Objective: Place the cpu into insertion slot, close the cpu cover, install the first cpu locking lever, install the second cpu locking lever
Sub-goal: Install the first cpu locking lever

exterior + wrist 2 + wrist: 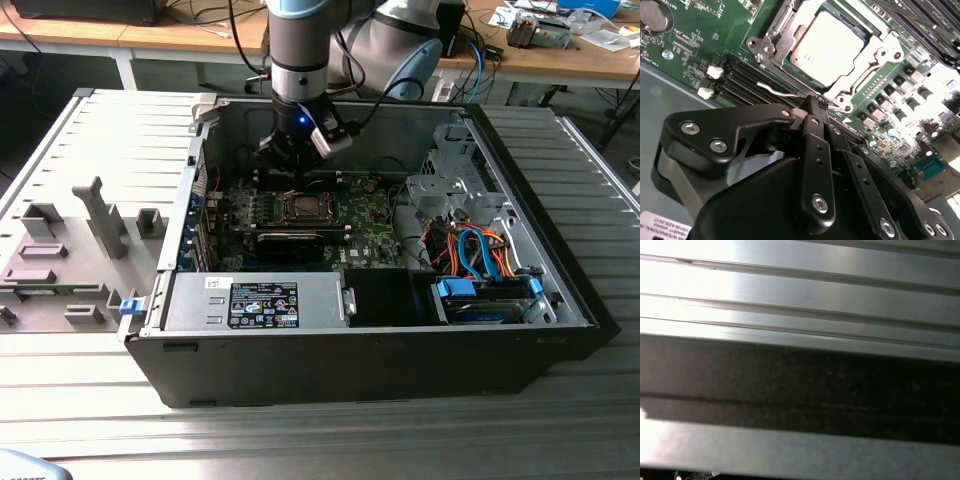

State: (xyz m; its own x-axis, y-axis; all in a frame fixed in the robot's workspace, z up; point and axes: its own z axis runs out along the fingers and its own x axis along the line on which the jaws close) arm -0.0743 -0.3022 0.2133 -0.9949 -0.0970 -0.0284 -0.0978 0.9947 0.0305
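Closed claw (816,102) at the socket's edge.
Chip (829,46) seated in socket (771,37), just beyond claw tip; tip seemingly touching thin wire lever (777,92).

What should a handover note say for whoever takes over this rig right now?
Tool: fingers together, tips at the socket's edge beside a thin wire lever; whether it grips the lever cannot be told.
The cpu lies in the insertion slot, inside the open computer case.
The cpu cover appears lowered around the chip.
Done: cpu placed, cover seemingly closed.
Left: levers; their latch state is not clear.
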